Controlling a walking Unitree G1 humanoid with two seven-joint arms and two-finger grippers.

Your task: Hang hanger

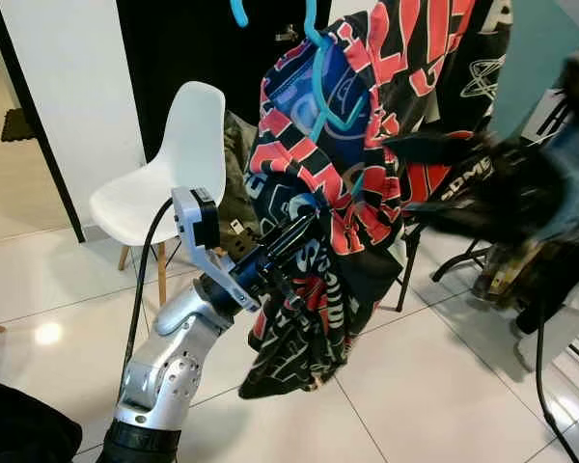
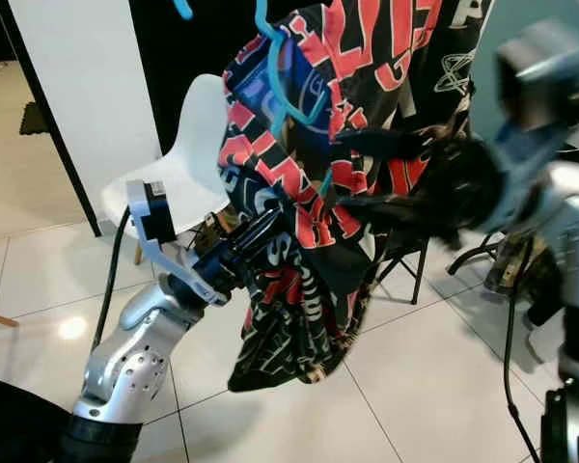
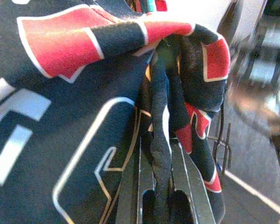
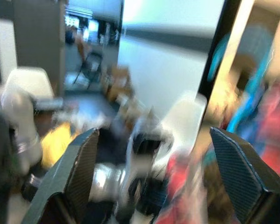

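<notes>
While my left gripper [image 1: 294, 253] pinches a fold of the black, red and white printed jersey [image 1: 347, 183] draped on its teal plastic hanger [image 1: 330, 92], I judge my wide-open, blurred right gripper [image 4: 151, 172] should close slowly — steadying, not tugging — near the hook overhead.

Shirt [image 1: 357, 183] hangs on hanger [image 1: 330, 87], centre. Chair [image 1: 164, 174] stands behind and left of it. Left gripper [image 1: 304, 236] at shirt's left edge.

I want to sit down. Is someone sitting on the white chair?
No, the white chair has a bare seat, with nobody on it.
</notes>
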